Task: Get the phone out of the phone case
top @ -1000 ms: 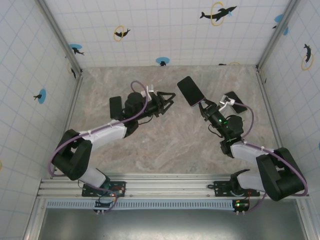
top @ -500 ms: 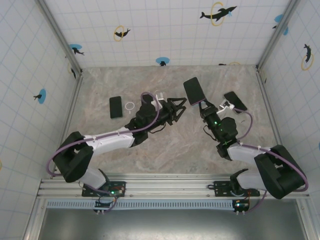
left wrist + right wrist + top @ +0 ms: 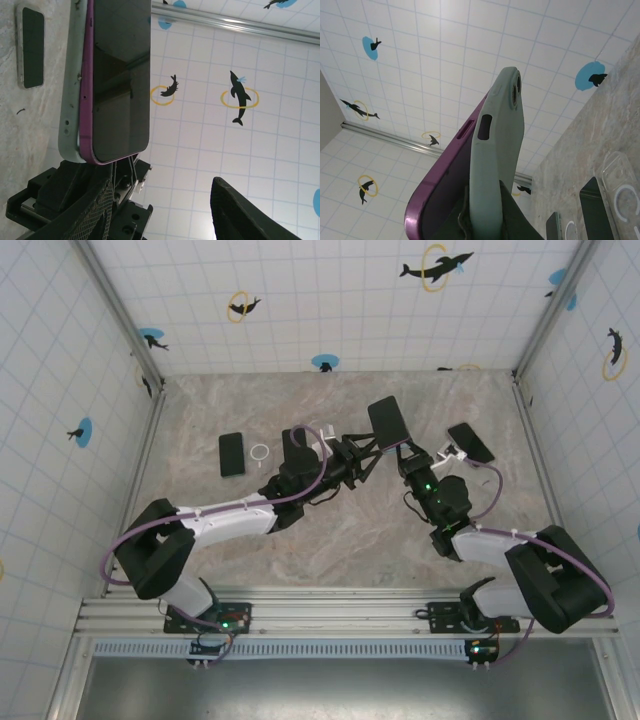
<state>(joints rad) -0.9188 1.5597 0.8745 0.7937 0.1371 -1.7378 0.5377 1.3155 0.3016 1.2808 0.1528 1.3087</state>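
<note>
Phone (image 3: 388,422) and phone case (image 3: 497,150) were held roughly flat above the table (image 3: 330,530), right of centre, the case clamped at its lower end by the right gripper (image 3: 408,450). The left gripper (image 3: 370,452) was seen just left of them, jaws parted, nothing grasped. It was judged that only the purple body ought to be pinched, clear of the case lip, and drawn off squarely.

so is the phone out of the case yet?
Partly out: the phone splays from the case along one side, joined at the camera end. The right gripper clamps the case.
</note>
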